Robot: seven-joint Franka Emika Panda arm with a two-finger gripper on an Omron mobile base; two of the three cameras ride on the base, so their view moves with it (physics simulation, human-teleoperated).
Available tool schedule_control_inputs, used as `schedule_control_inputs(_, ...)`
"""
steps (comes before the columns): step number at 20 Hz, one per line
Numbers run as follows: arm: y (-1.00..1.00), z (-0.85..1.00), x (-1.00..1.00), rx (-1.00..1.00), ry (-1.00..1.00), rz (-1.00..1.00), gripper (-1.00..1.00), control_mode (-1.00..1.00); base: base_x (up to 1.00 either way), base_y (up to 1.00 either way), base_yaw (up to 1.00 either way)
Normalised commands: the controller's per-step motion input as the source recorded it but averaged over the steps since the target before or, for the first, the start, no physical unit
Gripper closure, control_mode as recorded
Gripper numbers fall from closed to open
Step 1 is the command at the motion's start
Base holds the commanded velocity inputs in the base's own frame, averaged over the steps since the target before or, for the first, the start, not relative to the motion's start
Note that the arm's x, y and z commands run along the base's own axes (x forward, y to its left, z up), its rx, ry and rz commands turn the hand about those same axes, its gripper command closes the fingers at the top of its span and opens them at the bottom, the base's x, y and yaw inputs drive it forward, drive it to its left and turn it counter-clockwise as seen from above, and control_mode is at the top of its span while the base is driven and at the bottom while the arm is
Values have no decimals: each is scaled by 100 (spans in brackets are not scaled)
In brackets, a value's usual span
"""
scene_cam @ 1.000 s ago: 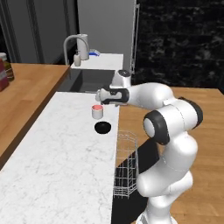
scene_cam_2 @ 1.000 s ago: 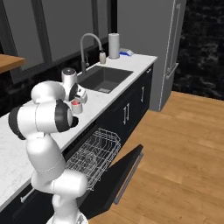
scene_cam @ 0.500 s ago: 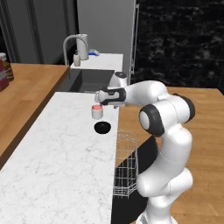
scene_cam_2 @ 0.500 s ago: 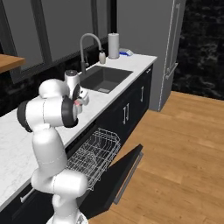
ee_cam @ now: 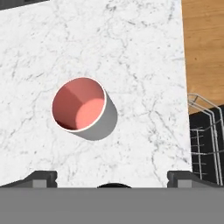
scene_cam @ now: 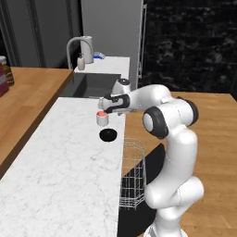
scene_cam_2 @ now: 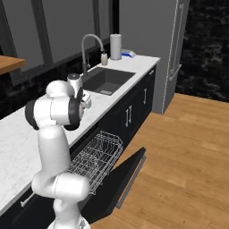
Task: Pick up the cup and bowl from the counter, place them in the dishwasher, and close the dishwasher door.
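Note:
The cup, white with a pinkish-red inside, stands upright on the white marble counter near its right edge. Just in front of it lies the small black bowl. My gripper hovers right above the cup, open and holding nothing. In the hand view the cup sits left of centre, beyond the gripper, whose fingertips stand wide apart. A sliver of the bowl shows at the bottom. The dishwasher's white wire rack is pulled out over the lowered dark door.
A sink with a curved faucet lies beyond the cup. A brown wooden surface runs along the left of the counter. The rack juts out below the counter's right edge. A wood floor spreads to the right.
The gripper has shifted a little to the left, ending over the cup, and the arm's elbow has swung upward. Cup and bowl have not moved.

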Motion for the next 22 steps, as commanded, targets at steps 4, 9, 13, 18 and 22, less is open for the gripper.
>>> schedule_control_inputs(4,14,-11,25,0,1,-3,-100,-100,0,0,0)
schedule_control_inputs(9,2,-15,32,0,4,-2,-100,-100,0,0,0)
schedule_control_inputs(13,1,-4,45,0,4,-2,-100,-100,0,0,0)
schedule_control_inputs(18,1,-8,29,0,7,-1,-100,-100,0,0,0)
schedule_control_inputs(22,0,-20,13,0,10,0,-100,-100,0,0,0)
